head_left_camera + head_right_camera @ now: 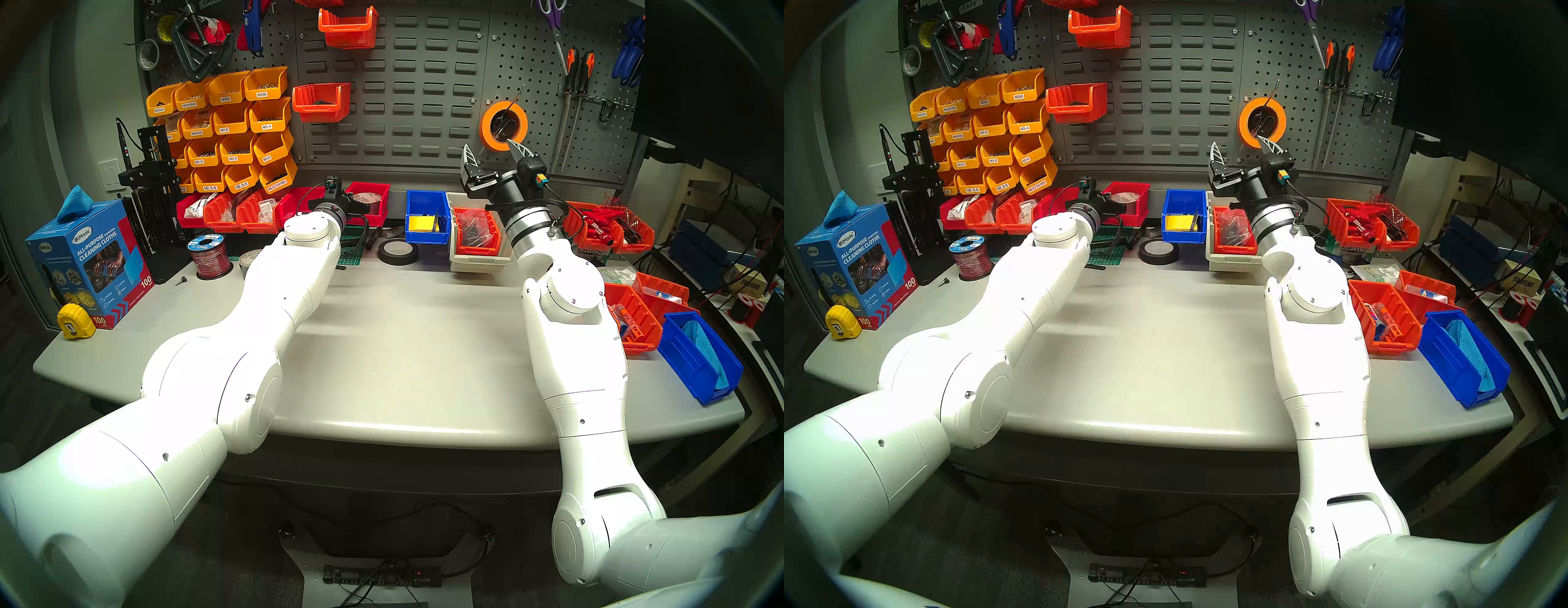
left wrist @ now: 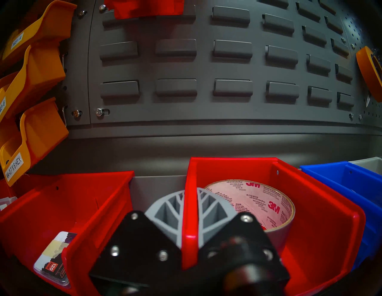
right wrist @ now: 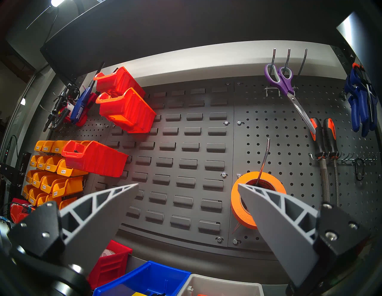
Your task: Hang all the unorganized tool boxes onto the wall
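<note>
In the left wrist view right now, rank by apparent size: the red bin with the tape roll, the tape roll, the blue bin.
1. red bin, closest to the camera
2. tape roll
3. blue bin, cut off at the frame edge, so unsure

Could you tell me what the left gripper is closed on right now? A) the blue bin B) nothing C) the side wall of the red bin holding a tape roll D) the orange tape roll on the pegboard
C: in the left wrist view, the left gripper has one finger on each face of the red bin wall, with the tape roll inside.
</note>
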Controlling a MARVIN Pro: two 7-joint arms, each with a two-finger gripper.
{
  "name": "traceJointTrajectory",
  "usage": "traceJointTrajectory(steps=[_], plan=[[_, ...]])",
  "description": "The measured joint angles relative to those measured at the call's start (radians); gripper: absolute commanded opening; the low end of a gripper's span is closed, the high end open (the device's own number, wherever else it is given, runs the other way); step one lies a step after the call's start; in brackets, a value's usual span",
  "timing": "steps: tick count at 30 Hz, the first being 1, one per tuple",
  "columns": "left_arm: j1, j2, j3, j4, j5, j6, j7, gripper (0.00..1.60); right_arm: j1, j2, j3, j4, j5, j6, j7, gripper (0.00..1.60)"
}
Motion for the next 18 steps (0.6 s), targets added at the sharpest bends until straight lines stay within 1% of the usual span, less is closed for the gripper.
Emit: traceJointTrajectory(steps=[10,18], plan=[[-0.025,-0.012,-0.003,0.043,0.008,-0.01,0.004,0.0,0.0,0.0,0.0,0.0,0.0,0.0,0.0,1.6],[-0.066,-0.025,-0.007,0.107,0.016,-0.014,0.016,0.0,0.0,0.0,0.0,0.0,0.0,0.0,0.0,1.6]])
